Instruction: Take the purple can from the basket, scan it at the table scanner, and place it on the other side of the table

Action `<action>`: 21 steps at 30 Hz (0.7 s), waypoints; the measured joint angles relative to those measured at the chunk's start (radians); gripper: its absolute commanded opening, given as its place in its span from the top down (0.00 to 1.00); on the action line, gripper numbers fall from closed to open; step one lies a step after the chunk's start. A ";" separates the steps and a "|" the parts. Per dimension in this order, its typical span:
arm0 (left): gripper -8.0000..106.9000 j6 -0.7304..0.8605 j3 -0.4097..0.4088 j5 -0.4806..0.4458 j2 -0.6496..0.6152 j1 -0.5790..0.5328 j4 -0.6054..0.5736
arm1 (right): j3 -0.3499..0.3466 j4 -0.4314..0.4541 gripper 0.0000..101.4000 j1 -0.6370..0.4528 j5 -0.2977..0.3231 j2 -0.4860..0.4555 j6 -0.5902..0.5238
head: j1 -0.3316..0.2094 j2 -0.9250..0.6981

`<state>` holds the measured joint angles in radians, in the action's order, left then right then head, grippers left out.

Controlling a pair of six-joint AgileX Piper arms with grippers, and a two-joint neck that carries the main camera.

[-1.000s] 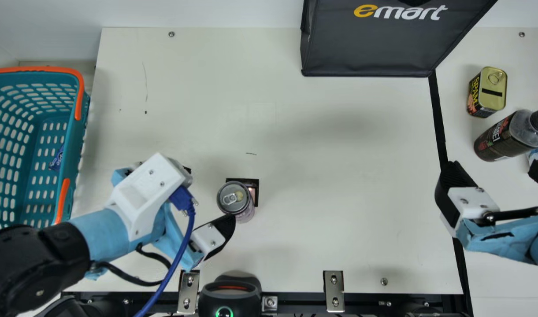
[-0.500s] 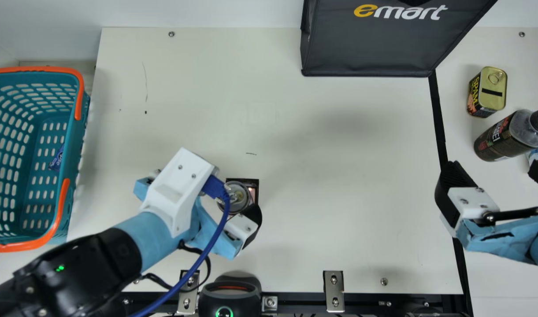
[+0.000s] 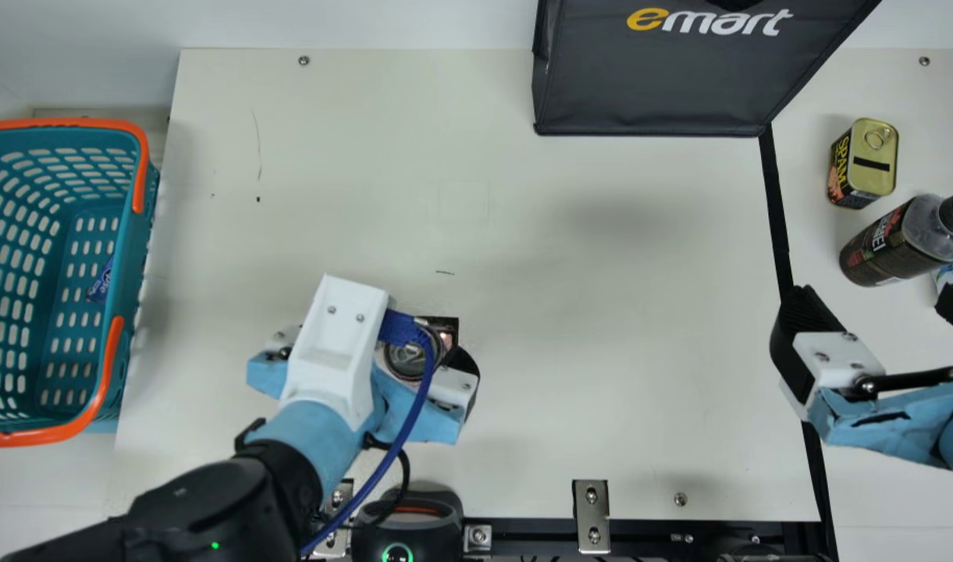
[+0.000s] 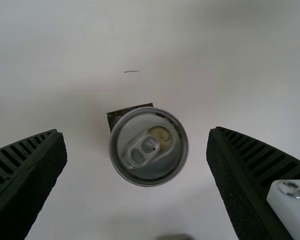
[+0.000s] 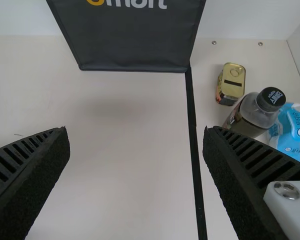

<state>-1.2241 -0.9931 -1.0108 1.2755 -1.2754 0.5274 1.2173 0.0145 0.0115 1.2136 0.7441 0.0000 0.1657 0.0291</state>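
Scanning seems the step now: my black, ribbed left gripper (image 4: pixel 136 130) is wide open, the round, silver-topped purple can (image 4: pixel 164 164) below its fingers. Next, lower and squeeze gently.

"emart" stands on the black bag (image 3: pixel 663 86), "SPAM" on the gold tin (image 3: pixel 874 160)

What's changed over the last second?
Left gripper moved toward the main view's right and turned, so its open fingers are now above the can. Nothing taken hold of or let go.
Unchanged: can upright by the dark square, right gripper open, basket, black bag, tin and bottle.
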 measured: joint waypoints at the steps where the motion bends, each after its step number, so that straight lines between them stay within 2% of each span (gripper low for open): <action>1: 0.15 -0.027 -0.002 -0.003 0.005 -0.010 0.001 | 0.000 0.000 0.06 0.000 -0.001 0.000 0.000 | 0.000 0.000; 10: 0.15 -0.180 -0.009 -0.028 0.049 -0.026 0.018 | 0.000 0.000 0.06 0.000 -0.001 0.000 0.000 | 0.000 0.000; 21: 0.15 -0.244 -0.008 0.017 0.119 0.007 0.009 | 0.000 0.000 0.06 0.000 -0.001 0.000 0.000 | 0.000 0.000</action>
<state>-1.4677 -1.0006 -0.9940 1.3949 -1.2679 0.5366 1.2173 0.0145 0.0115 1.2127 0.7441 0.0000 0.1657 0.0291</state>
